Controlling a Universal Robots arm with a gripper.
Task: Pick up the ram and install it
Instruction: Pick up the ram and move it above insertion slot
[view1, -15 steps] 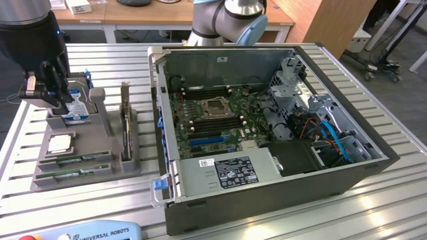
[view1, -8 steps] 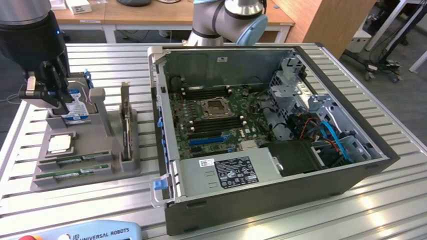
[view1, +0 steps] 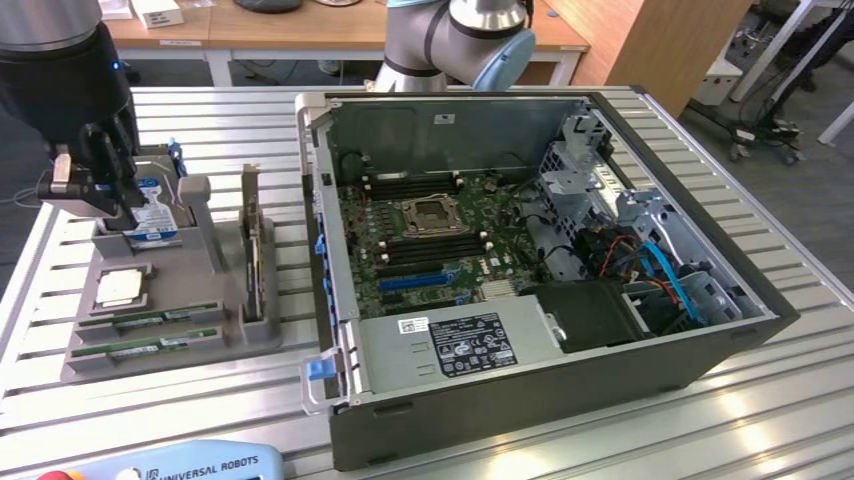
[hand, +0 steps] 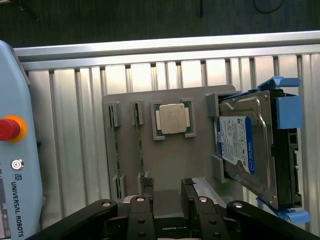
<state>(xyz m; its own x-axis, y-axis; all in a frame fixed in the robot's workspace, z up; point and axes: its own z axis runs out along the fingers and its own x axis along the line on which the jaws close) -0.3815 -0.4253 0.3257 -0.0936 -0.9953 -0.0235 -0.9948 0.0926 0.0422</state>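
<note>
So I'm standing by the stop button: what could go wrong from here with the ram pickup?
The ram sticks stand edge-up, thin and close together in the grey holder; the open gripper might clip the neighbouring stick or grip askew. The hard drive stands tall beside the gripper, so a sideways move could knock it.

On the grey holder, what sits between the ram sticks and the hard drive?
A square silver processor chip in its own recess, between the ram and the hard drive; the wrist view shows it.
</note>
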